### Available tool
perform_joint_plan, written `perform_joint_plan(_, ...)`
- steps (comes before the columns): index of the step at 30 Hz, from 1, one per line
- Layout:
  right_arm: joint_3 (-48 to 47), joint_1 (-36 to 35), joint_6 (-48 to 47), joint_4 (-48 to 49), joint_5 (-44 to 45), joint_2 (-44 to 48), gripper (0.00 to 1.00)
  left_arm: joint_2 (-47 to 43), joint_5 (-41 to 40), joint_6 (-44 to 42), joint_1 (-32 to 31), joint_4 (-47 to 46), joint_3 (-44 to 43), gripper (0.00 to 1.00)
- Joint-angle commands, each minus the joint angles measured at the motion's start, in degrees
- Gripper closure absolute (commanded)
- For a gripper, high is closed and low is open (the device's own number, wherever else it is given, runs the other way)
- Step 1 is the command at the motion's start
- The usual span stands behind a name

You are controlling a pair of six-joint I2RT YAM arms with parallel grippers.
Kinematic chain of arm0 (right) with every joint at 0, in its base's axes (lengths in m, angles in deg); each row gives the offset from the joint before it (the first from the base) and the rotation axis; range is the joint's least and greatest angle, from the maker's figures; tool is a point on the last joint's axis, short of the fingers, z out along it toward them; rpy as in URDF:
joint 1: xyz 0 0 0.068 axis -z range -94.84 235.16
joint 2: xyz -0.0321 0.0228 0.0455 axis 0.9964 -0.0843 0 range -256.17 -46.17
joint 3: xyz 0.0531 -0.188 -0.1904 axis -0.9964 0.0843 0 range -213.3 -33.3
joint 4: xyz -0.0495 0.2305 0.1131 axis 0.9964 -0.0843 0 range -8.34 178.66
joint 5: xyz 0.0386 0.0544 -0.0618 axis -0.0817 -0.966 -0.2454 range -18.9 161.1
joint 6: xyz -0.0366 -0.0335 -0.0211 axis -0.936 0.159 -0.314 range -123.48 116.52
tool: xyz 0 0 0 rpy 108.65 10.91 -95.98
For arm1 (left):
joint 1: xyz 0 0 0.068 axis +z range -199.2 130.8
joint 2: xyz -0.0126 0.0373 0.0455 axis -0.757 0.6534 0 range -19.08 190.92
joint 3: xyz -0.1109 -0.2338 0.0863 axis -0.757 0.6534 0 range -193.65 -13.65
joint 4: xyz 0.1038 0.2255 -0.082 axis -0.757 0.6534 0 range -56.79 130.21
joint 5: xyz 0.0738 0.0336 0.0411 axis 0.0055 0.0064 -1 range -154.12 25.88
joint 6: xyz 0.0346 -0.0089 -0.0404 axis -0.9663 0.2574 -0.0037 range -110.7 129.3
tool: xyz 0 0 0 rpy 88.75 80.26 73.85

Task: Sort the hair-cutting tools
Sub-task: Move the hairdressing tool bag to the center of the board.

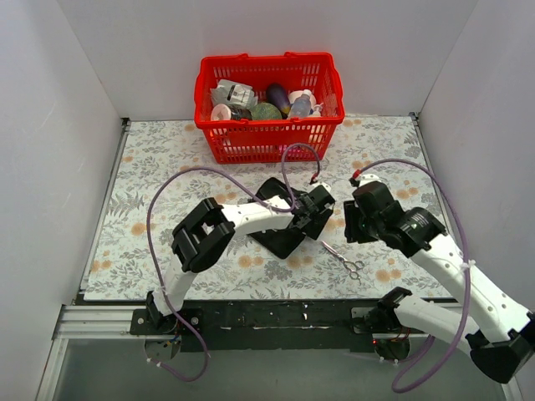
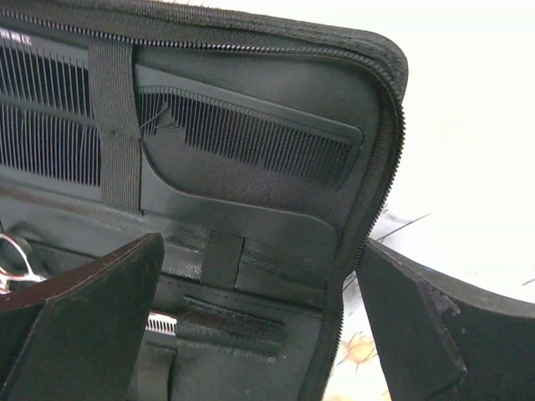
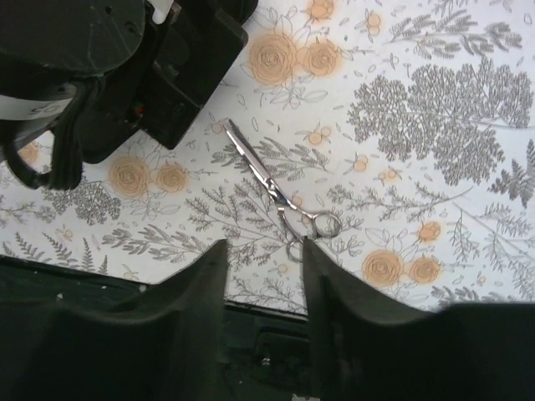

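Scissors (image 1: 343,259) lie flat on the floral table cover (image 1: 167,150), closed, silver, blades toward far-left and finger rings toward near-right. They sit just right of the open black case (image 1: 280,241) and do not touch it. Nothing is holding them.

Right gripper (image 3: 263,246) hangs over the table cover roughly above the scissors, fingers part-way apart with nothing between them, so released. In the right wrist view one scissor ring shows right at the tip of the right finger (image 3: 334,309); cannot tell if they touch.

Left gripper (image 2: 259,251) is spread wide and empty, poised at the case's inside face. Its two dark fingers (image 2: 84,326) frame the case lining on either side.

Comb (image 2: 251,138) is black and narrow, tucked in a pocket of the case's inner wall, teeth showing above the pocket edge, tilted down to the right. More black comb teeth (image 2: 42,117) show further left behind an elastic strap (image 2: 117,125). A silver ring (image 2: 12,259) peeks in at the left edge of that view, too cropped to identify.

Case zipper (image 2: 389,150) runs down its right edge.

Red basket (image 1: 251,142) with bottles and packets stands at the far middle, well apart from both grippers.
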Motion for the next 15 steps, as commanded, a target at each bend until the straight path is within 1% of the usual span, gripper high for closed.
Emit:
perform_joint_plan(1,-5.77,0.07,-12.33,10.31,0.48,-4.59,0.43,-9.86,5.36,-0.94,2.51,6.07,0.96,0.02)
perform_joint_plan(2,-6.48,0.16,-17.14,11.8,0.93,-5.65,0.38,-11.2,7.99,-0.76,2.68,6.16,0.78,0.02)
perform_joint_plan(3,-7.36,0.07,-19.8,13.04,1.63,-6.88,0.34,-12.69,9.49,-0.41,3.21,6.33,0.78,0.02)
perform_joint_plan(4,-8.41,0.07,-22.0,12.7,3.55,-10.28,0.31,-15.31,10.81,-0.15,3.39,6.51,0.78,0.02)
perform_joint_plan(6,-11.05,0.07,-27.19,9.11,6.36,-16.08,0.29,-18.31,13.37,0.64,3.91,6.16,1.92,0.02)
perform_joint_plan(8,-11.5,0.07,-30.09,5.86,6.91,-18.83,0.28,-22.62,15.21,1.08,4.53,5.63,3.06,0.02)
perform_joint_plan(11,-8.35,0.07,-32.83,4.0,3.58,-19.99,0.27,-28.41,16.19,2.13,6.2,3.7,6.84,0.02)
perform_joint_plan(14,-4.83,0.07,-36.51,5.04,-4.32,-17.54,0.27,-33.6,19.17,3.89,9.53,2.38,10.7,0.02)
perform_joint_plan(15,-3.17,0.07,-38.53,5.4,-8.43,-14.57,0.27,-34.75,21.0,4.16,11.28,2.03,12.63,0.02)
